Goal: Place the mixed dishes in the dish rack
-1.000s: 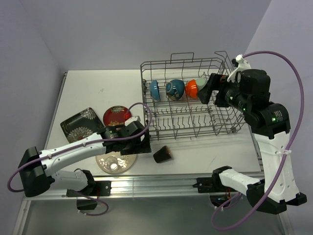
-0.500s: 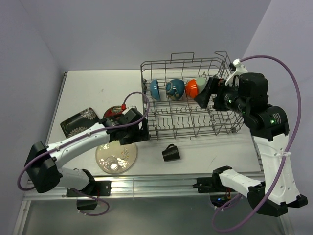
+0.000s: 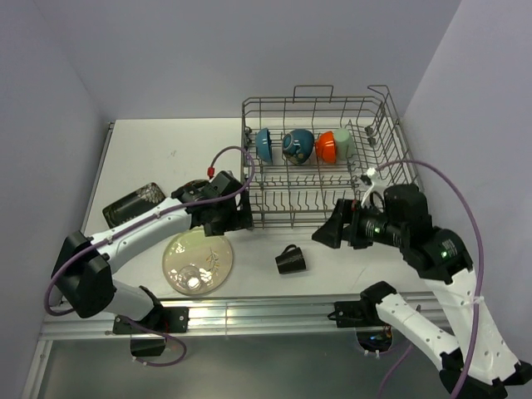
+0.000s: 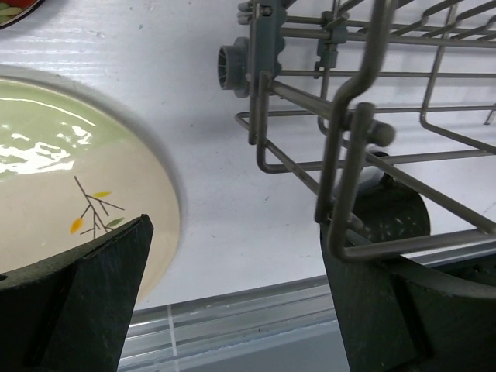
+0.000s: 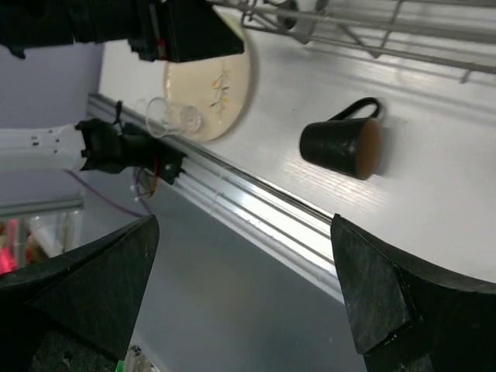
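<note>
Three bowls [image 3: 298, 146], one cup [image 3: 342, 143] in rack [image 3: 316, 201]

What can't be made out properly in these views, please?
The red saucer: only a sliver, cut off at the left wrist view's top-left corner; in the top view the left arm covers it.
The black square plate: top view, one end under that arm; whether a second plate lies there cannot be told.
The dish rack: left wrist view shows one corner only; its dishes are out of frame.
</note>
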